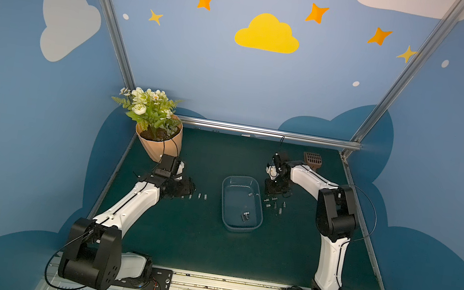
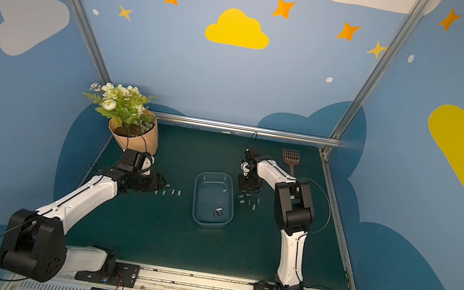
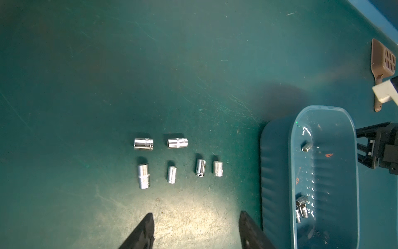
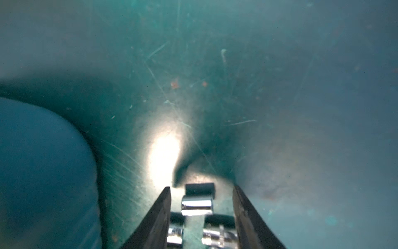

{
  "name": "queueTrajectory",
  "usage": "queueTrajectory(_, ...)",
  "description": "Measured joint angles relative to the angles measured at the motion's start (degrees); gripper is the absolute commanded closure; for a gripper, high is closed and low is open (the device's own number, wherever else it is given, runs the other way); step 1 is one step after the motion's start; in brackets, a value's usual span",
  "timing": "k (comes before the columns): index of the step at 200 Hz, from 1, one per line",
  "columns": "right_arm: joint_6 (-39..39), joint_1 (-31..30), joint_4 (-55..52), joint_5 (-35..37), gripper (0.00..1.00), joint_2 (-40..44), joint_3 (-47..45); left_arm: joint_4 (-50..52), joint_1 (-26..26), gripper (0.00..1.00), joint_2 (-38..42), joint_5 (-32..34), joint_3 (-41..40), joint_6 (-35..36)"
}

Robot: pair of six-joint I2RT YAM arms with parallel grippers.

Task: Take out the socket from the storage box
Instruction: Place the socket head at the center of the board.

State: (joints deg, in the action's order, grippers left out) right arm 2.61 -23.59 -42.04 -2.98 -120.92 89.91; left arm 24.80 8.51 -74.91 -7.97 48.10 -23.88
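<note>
Evidently the job stood partway through. In both top views the storage box sat in the middle of the worktop between the two arms, within reach of either. Inside it a lone socket lay toward the far end, and a small huddle of sockets lay toward the near end; their count was too blurred to tell. So the box was not yet empty.

The right fingers stood partly apart, low over the worktop just beside the box's long wall, straddling a chrome socket that lay on its side. Bare gaps showed between it and each finger, so they held nothing; I judged this the letting-go step. More removed sockets lay scattered close by, probably because a drop spot next to the box keeps each trip short.

The left fingers were spread wide and empty, hanging just short of six laid-out sockets ranged in two rows on the opposite side of the box, apart from it. That arm looked parked clear of the box, leaving the opening free for its partner. The flowerpot and a brown slotted scoop stood at the back, well apart from all this.
</note>
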Motion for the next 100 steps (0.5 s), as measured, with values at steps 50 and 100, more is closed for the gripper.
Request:
queueTrajectory(50,0.0,0.3,-0.2,0.4,0.51,3.7,-1.2,1.0,3.7,0.37,0.6,0.0,2.0,-0.4)
queueTrajectory(100,0.2,0.6,-0.2,0.0,0.50,10.1,-2.0,1.3,12.9,0.36,-1.2,0.7,9.6,-0.5)
